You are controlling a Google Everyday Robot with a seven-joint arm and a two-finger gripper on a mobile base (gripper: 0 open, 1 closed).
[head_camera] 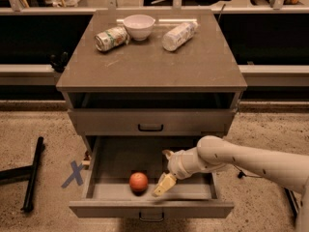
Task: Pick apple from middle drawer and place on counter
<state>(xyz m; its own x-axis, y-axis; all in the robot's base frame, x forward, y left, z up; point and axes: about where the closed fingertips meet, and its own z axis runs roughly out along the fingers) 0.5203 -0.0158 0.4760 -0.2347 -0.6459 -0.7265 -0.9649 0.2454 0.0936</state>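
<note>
The red-orange apple (138,181) lies in the pulled-out middle drawer (96,166), near its front left of centre. My gripper (165,170) reaches into the drawer from the right on a white arm, just right of the apple and apart from it. Its fingers (163,184) are spread open and hold nothing. The counter (149,62) is the grey-brown top slab above. The drawer one level higher (150,122) is closed.
On the counter stand a white bowl (139,26), a can lying on its side (110,37) and a lying plastic bottle (179,35). A blue X mark (74,174) and a black stand leg (32,173) are on the floor at left.
</note>
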